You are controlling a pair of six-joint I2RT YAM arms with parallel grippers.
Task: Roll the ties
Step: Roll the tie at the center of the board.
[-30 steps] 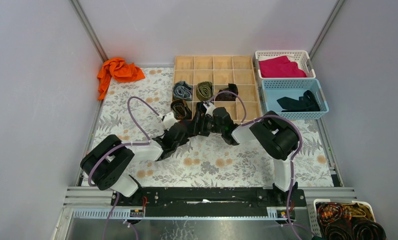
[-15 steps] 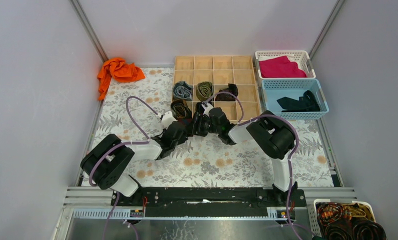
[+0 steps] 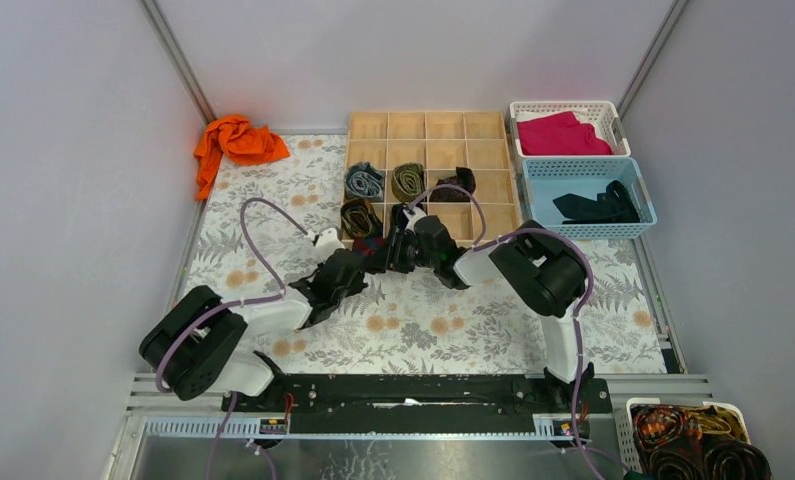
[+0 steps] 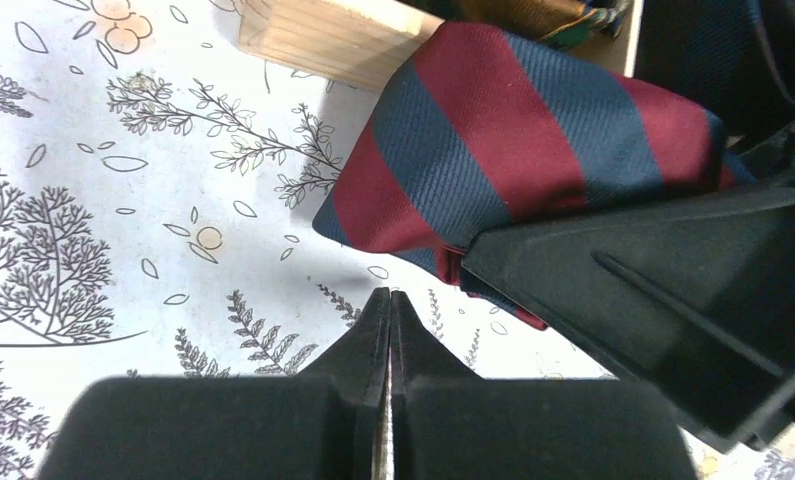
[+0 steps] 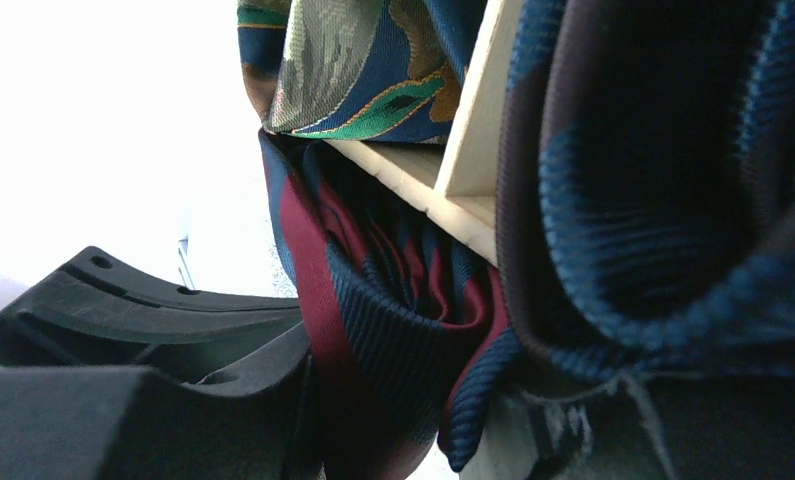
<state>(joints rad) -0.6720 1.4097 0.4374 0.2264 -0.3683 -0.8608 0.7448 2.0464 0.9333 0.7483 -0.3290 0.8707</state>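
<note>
A navy tie with red diagonal stripes [image 4: 513,140] lies partly coiled against the front edge of the wooden organizer [image 3: 428,125]. My right gripper [image 3: 388,245] reaches it from the right. In the right wrist view the coil [image 5: 393,330] fills the gap of the right gripper [image 5: 393,400], with both fingers against it. My left gripper [image 4: 390,295] is shut and empty, just short of the tie over the floral mat; from above, the left gripper [image 3: 365,260] sits left of the right one. Grey-blue [image 3: 364,181], olive [image 3: 407,180], black [image 3: 455,184] and brown [image 3: 357,216] coils sit in compartments.
An orange cloth [image 3: 235,140] lies at the back left. A white basket [image 3: 613,120] holds magenta cloth; the blue basket [image 3: 533,195] below it holds dark fabric. Another basket [image 3: 638,410] of coiled items stands at the near right. Grey walls close in both sides.
My right gripper's jaws have narrowed onto the striped tie and it has shifted slightly left. The left arm has drawn back toward the near left, still shut.
</note>
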